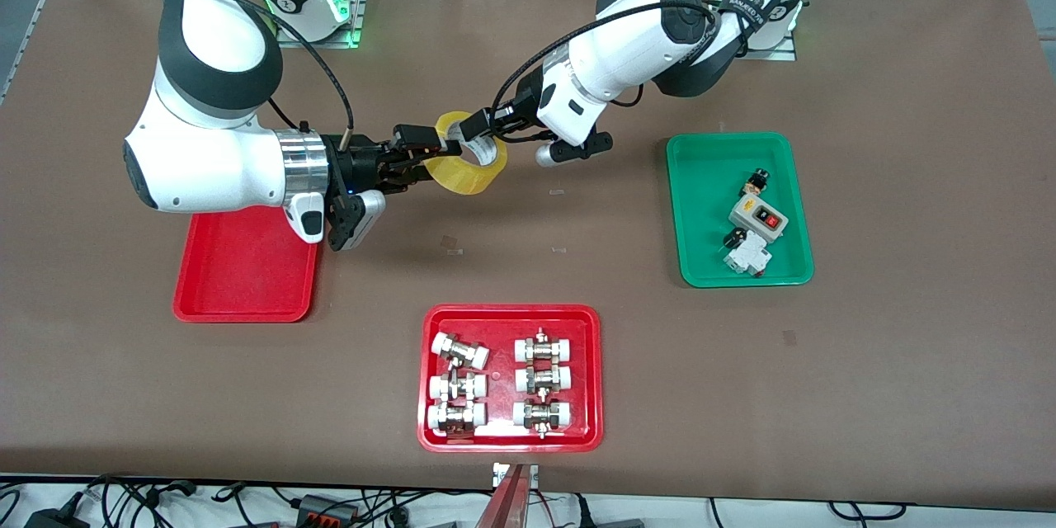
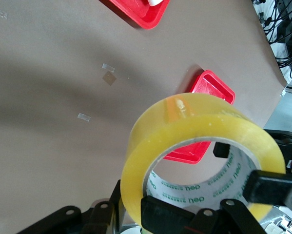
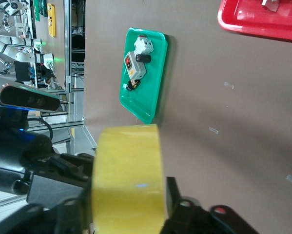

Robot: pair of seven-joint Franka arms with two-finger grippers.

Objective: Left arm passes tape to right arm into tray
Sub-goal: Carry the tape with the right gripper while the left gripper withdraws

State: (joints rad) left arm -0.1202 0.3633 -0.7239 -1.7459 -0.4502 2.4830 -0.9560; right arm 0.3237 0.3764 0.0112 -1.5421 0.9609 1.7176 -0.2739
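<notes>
Tape, one yellow roll whose inner core is reading "deli", is hanging in mid-air over the table, with the left gripper clamping it and the right gripper closing on it. One plain red tray is sitting beneath the right arm, one wider red tray is holding six fittings, and one green tray is carrying switch parts.

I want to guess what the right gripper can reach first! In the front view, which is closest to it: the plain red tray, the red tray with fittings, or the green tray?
1. Plain red tray, below the right gripper.
2. Red tray with fittings, nearer the camera.
3. Green tray, at the left arm's end.
</notes>
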